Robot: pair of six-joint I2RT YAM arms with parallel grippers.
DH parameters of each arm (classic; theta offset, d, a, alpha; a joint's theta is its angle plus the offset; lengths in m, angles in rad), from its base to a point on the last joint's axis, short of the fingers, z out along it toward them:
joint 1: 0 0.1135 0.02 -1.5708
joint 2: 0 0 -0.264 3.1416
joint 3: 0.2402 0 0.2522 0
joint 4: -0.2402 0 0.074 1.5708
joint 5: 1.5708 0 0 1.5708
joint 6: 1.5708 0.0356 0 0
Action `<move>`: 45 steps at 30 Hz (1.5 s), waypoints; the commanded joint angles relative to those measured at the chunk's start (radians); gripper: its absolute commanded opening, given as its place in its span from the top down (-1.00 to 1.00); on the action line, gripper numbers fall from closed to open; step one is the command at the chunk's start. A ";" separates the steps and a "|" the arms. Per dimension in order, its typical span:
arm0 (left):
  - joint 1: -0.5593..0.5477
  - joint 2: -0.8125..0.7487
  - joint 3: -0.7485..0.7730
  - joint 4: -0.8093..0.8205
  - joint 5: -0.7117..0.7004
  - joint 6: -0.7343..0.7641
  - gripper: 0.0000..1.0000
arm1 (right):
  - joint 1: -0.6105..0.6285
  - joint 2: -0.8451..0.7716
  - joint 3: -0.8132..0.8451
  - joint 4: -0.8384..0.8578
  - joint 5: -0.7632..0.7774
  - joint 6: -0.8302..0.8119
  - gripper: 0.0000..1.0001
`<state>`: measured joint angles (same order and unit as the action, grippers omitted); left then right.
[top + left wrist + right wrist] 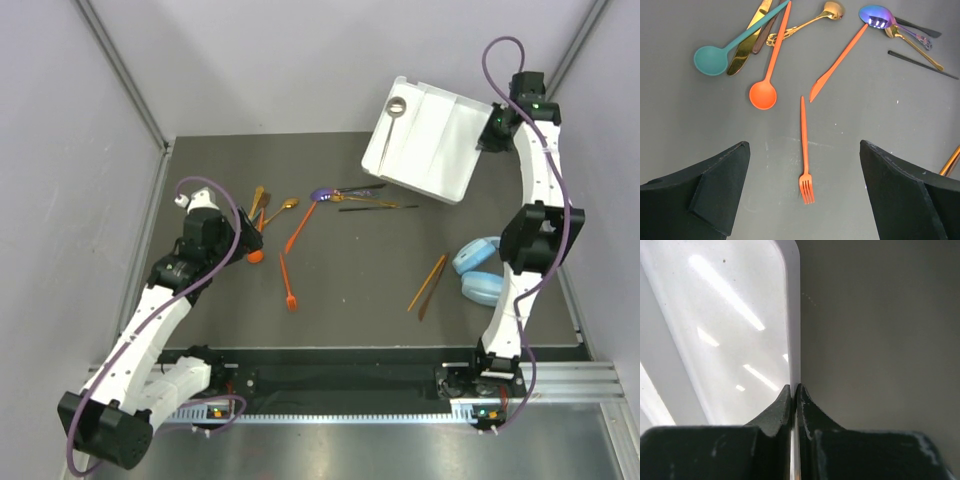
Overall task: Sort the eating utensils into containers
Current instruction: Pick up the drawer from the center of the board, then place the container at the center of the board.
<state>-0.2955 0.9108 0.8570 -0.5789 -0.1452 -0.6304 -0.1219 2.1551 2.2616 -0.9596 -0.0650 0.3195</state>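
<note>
Left wrist view: looks down past the left gripper (803, 150), fingers spread wide, nothing between them. Frames the orange fork (803, 125) dead centre on the grey table (880, 115), long axis 12-to-6, tines at 6, handle tip at 12. Puts the closing line at 9-to-3, square across the handle. Judged a good line-up for a pinch: a slanting reach forward and down, little or no wrist turn. Height above the table not readable.

Beyond the fork, toward 12: orange knife (837, 60) slanting 1-to-7; orange spoon (771, 70), bowl at 6; teal spoon (730, 47) out at 11. All apart from the fork, none crossing it.

Top external view: sets the left gripper just at 10 of the fork, and the white tray (440, 150) well apart at 1 to 2, skewed to the table edges. Lifted. One metal spoon (393, 112) in the tray's 9-side compartment. Light-blue headphones (478, 272) at 3 of the fork, no part of the sort.

Right gripper (492, 128) at the tray's 3-side edge. Right wrist view: fingers pinched down to a sliver on the white rim, gripping it.

Nearer arm for the fork: left, by far; right taken up with the tray. Carry, as judged, runs toward 1 to 2 over the cutlery lying before the tray.
</note>
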 commanded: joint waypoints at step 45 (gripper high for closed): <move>-0.002 0.007 -0.027 0.030 -0.071 0.034 -0.90 | 0.499 -0.149 -0.892 0.507 -0.125 0.184 1.00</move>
<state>-0.2955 0.9440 0.8234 -0.5518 -0.1860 -0.6205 0.3710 1.9419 1.3403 -0.5755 -0.1505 0.4206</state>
